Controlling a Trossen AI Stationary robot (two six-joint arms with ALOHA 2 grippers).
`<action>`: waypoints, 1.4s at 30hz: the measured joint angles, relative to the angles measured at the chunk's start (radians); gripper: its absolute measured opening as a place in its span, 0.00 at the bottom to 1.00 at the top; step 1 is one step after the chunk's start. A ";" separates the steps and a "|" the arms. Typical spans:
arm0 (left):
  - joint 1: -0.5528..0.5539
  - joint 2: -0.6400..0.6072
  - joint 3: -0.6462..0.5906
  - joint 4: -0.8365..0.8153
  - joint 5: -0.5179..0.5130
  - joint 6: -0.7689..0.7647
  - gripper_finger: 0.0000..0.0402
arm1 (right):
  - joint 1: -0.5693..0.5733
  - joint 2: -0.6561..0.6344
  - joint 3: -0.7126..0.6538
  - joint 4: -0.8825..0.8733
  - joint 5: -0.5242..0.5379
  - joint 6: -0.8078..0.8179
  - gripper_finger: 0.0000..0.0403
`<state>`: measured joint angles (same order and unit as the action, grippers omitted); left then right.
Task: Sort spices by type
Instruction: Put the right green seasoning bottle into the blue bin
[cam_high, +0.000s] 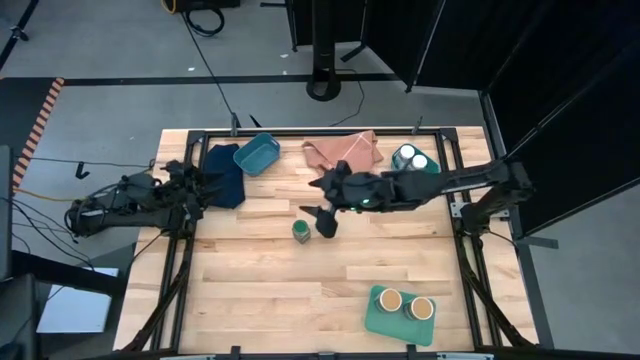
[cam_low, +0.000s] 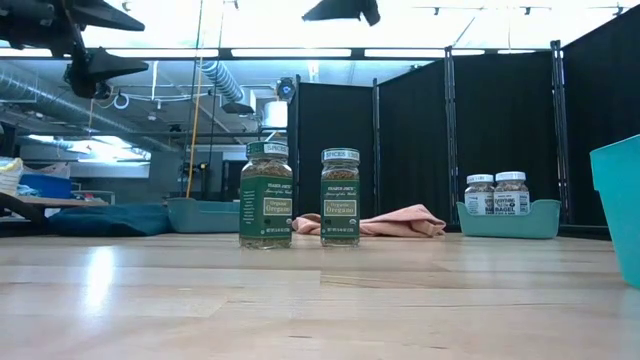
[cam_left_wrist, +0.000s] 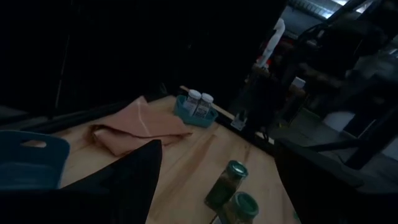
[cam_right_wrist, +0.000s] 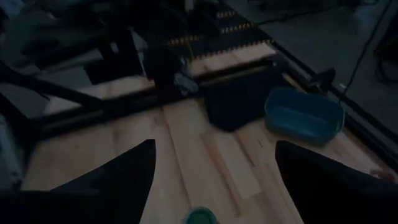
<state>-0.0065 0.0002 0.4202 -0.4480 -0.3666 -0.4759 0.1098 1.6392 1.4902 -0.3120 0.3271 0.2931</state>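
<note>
1. The left gripper (cam_high: 205, 185) sits at the table's left edge over a dark blue cloth (cam_high: 226, 172), its fingers apart and holding nothing. An empty teal bin (cam_high: 257, 153) lies just to its right, toward the far edge.
2. Two green-lidded spice jars (cam_low: 266, 195) stand upright, side by side, near the table's middle, well to the right of the left gripper. In the high view one lid (cam_high: 300, 230) shows, and the other is hidden under the right gripper's fingers.
3. The right gripper (cam_high: 322, 205) hangs above those jars, fingers spread and empty.
4. A pink cloth (cam_high: 343, 151) lies beyond the right gripper.
5. Two white-lidded jars (cam_high: 413, 158) stand in a teal bin (cam_low: 505, 220) behind the right gripper's arm.
6. Two brown-topped jars (cam_high: 405, 304) rest on a green tray (cam_high: 376, 318) at the near edge, well apart from both grippers.
</note>
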 joint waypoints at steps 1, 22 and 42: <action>0.000 0.000 0.000 0.002 0.003 0.000 0.78 | -0.003 0.017 0.000 -0.003 0.001 0.002 0.84; 0.000 0.000 0.000 -0.055 0.020 0.001 0.78 | -0.012 0.111 0.000 -0.372 -0.015 0.080 0.86; 0.000 0.000 0.000 -0.079 0.020 -0.001 0.78 | -0.037 0.190 0.000 -0.374 -0.148 -0.110 0.86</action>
<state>-0.0067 0.0006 0.4202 -0.5266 -0.3466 -0.4767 0.0725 1.8295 1.4906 -0.6857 0.1790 0.1831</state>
